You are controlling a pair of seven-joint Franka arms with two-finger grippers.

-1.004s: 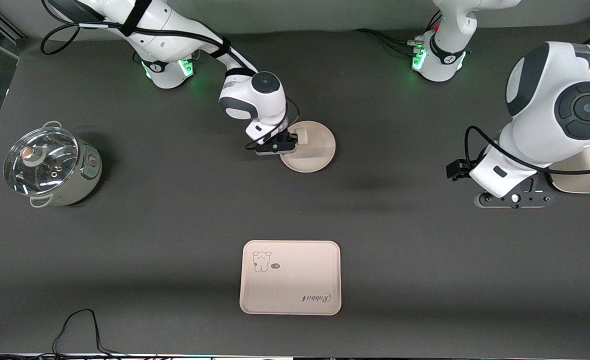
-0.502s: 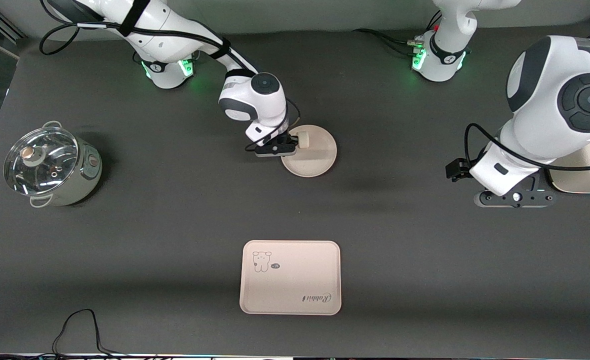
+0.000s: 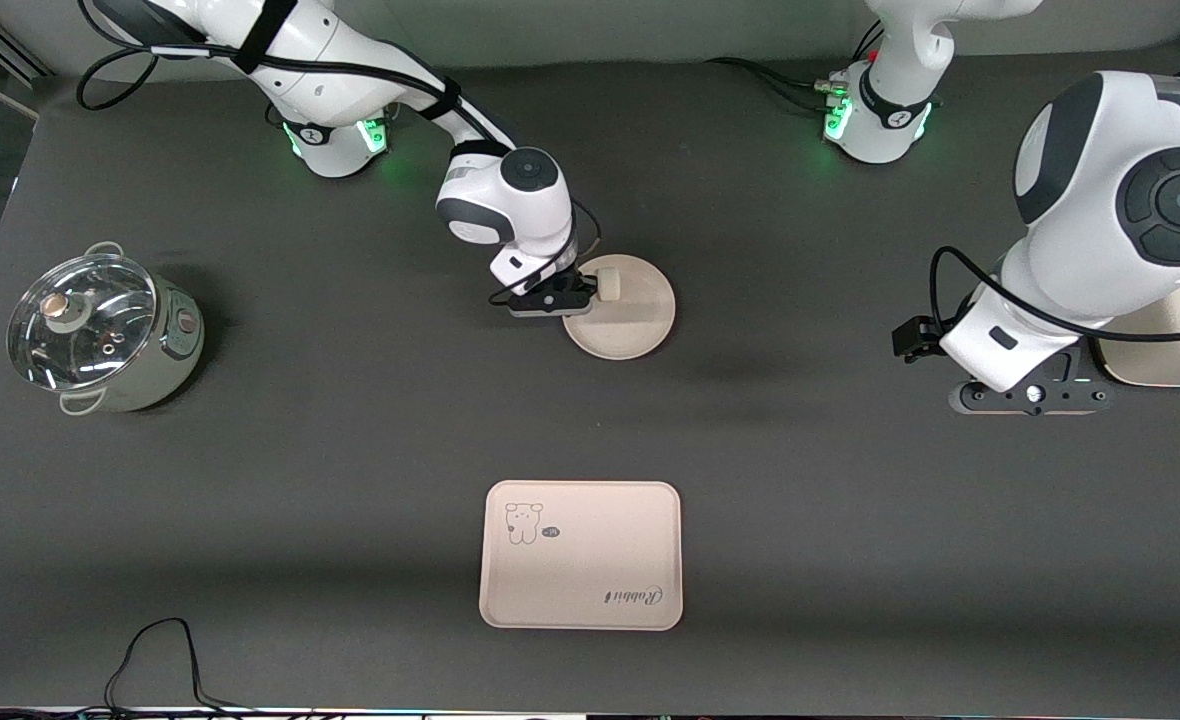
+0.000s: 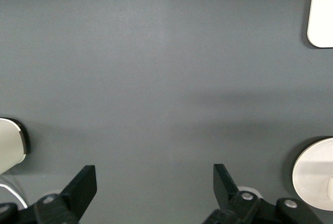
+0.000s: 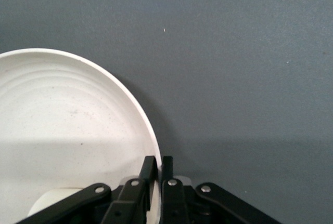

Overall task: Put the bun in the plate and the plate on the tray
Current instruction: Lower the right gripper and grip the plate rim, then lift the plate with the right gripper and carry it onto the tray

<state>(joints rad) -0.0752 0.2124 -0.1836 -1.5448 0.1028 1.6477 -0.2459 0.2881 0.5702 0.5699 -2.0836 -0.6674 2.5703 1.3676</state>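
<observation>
Near the middle of the surface, our right gripper (image 3: 562, 300) sits low at the edge of the plate (image 3: 630, 322), its fingers (image 5: 150, 174) pressed almost together and pinching the plate's thin rim between them. The bun (image 3: 611, 284) already rests in the plate, just beside that grip.

Compared with a second ago, the plate has slid only a touch nearer the front camera, the bun riding along, and our right wrist has moved with it. We read this as the bun step done and the plate carry just under way: the grip is taking the load, though we cannot tell whether the plate has left the surface.

The tray (image 3: 581, 555) lies well apart from the plate, much nearer the front camera, and bears nothing.

Our left gripper (image 4: 151, 190) waits over bare surface toward the left arm's end, fingers spread wide and holding nothing.

A rim pinch could let the plate tilt, so the bun may roll.
</observation>
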